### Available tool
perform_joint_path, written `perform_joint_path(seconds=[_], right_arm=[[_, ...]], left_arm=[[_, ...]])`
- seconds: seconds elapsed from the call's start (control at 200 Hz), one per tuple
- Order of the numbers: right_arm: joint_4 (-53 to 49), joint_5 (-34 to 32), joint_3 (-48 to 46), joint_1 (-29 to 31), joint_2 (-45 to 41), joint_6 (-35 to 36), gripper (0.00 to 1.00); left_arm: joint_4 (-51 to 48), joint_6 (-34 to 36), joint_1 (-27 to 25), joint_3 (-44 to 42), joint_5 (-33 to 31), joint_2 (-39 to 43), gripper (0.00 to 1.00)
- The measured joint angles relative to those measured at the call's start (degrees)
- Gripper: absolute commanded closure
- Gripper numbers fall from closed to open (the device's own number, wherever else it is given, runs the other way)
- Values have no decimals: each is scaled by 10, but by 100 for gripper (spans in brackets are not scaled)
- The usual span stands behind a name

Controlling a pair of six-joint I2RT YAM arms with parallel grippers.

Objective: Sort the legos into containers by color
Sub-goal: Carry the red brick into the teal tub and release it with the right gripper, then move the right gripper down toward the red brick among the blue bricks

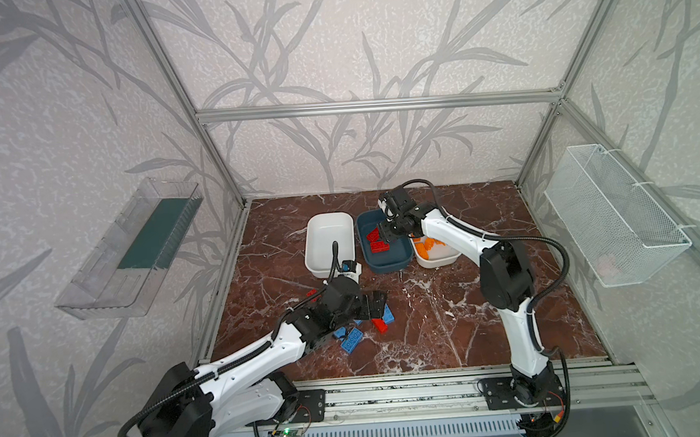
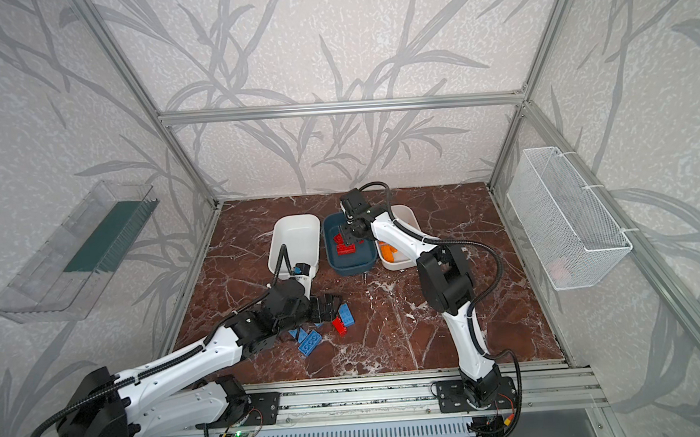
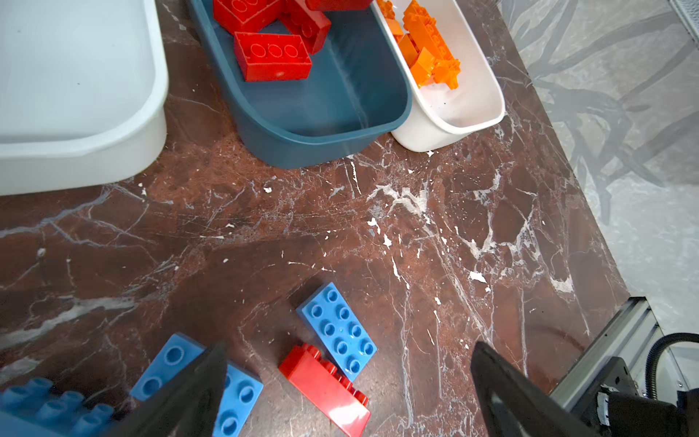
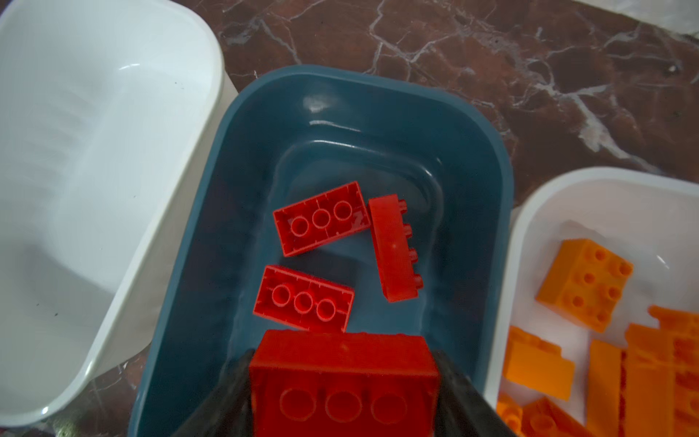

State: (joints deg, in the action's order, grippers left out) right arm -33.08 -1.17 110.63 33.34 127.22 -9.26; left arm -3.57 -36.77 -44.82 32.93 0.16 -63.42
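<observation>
Right now the right gripper point(image 1: 387, 234) hangs over the dark teal tub point(image 4: 503, 170), its jaws part-closed on a red brick point(image 4: 342, 363) that it pinches by the short ends, hollow underside facing the wrist camera. Three red bricks point(image 4: 321, 219) already lie on the tub floor below. Two are upside down and one is on its side. The held brick sits over about the middle of the tub. If it is let go from this height it could strike the upturned brick point(image 4: 304, 299) just under it and hop toward the rim. It could also skip into the white tub point(image 4: 529, 196) that touches the teal one and holds the orange bricks point(image 4: 584, 282).

The left gripper point(image 3: 350, 347) hovers low over the marble table point(image 3: 340, 227), jaws spread wide and holding nothing. Between its fingers lie a red brick on its side point(image 3: 325, 389) and a blue brick point(image 3: 338, 331), studs up, the two touching. That contact looks like the main hazard. Jaws this wide, coming straight down, may well close on both colours at once, or shove the blue one and roll the red one flat. One finger point(image 3: 196, 386) also overlaps a second blue brick point(image 3: 238, 393) and might clip it. More blue pieces point(image 3: 49, 408) crowd close by.

The other white tub point(image 4: 212, 75) is empty, so no blue has been sorted yet. A red pick by the left arm would head for the teal tub, where the right arm is, so the two could meet there.
</observation>
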Motion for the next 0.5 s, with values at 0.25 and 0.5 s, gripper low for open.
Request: perform_joint_path(seconds=[0.25,0.5], right_arm=[[-68,29,154,-5,99,17,21],[-93,49,88,0,38,16,20]], left_arm=[[-29,4,11,0,2,-1,1],[-72,-3,11,-14,2,69,1]])
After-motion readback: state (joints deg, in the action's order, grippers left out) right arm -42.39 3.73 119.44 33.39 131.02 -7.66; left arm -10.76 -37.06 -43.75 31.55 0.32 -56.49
